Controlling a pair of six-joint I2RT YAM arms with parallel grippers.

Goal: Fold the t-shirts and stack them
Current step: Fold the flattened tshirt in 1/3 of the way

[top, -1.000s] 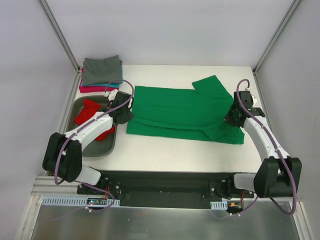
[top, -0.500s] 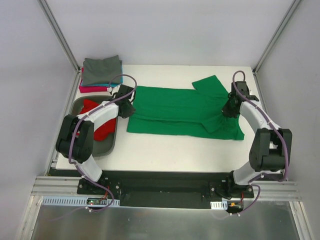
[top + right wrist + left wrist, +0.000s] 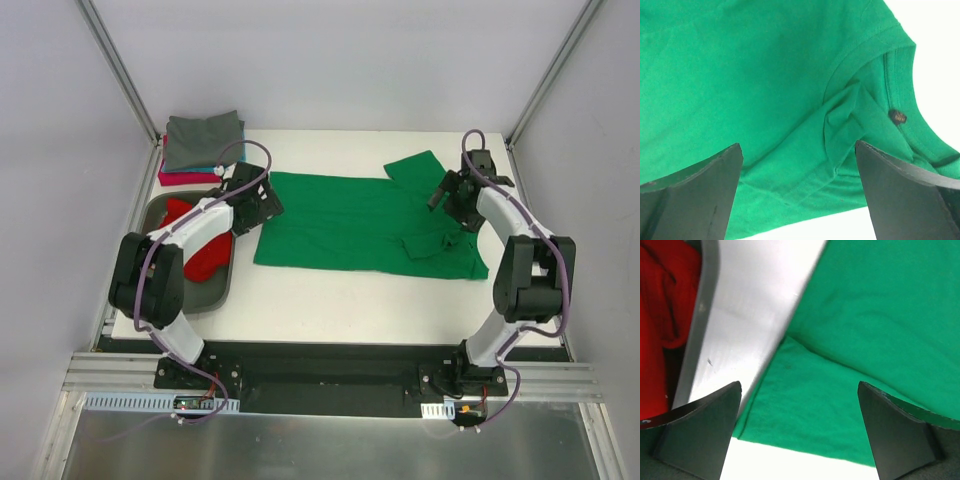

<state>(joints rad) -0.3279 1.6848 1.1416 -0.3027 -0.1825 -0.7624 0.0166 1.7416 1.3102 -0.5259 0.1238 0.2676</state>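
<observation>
The bright green t-shirt (image 3: 355,222) lies spread across the table's middle, its near long edge folded over. My left gripper (image 3: 262,203) hangs open and empty over the shirt's left edge, where a folded corner (image 3: 805,410) shows. My right gripper (image 3: 445,197) hangs open and empty above the shirt's right end, over the collar (image 3: 900,120) and a bunched fold (image 3: 845,130). The red t-shirt (image 3: 200,245) lies crumpled in the grey tray (image 3: 215,295) and also shows in the left wrist view (image 3: 660,315). Grey, teal and pink-magenta folded shirts (image 3: 203,140) are stacked at the back left.
The tray's rim (image 3: 702,315) runs just left of the green shirt's edge. Metal frame posts (image 3: 120,70) stand at the back corners. Bare white table (image 3: 350,305) lies in front of the shirt.
Both grippers have let go of the green shirt's folded edge and moved away from me. The shirt's near edge now lies folded over.
</observation>
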